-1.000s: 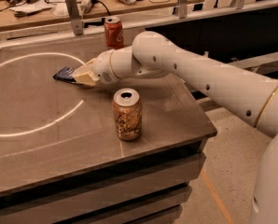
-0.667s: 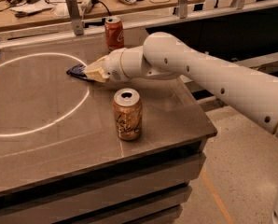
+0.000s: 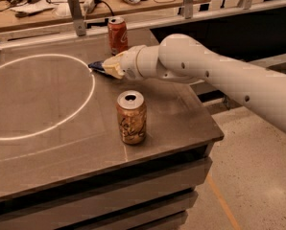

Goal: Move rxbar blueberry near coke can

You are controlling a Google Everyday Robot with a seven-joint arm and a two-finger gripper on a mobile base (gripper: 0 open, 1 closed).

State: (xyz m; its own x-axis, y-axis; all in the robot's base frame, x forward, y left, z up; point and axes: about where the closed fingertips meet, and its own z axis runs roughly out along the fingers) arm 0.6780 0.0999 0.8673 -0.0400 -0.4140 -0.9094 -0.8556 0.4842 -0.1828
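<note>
Tan-gold soda can (image 3: 131,117) stands upright well to the near side of the jaws; nothing lies between them and the red, silver-topped coke can (image 3: 117,35) just beyond. The gripper (image 3: 110,66) has moved closer to that can, clamped on the flat, dark blue rxbar blueberry (image 3: 97,66), one end protruding.

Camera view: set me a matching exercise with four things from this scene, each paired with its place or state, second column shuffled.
1. rxbar blueberry
2. coke can
3. tan can
4. gripper

A. upright near the front edge of the table
B. red, upright at the far edge
C. dark blue, sticking out of the grasp
D. shut on the bar, just in front of the coke can

Pairs: 1-C, 2-B, 3-A, 4-D
</note>
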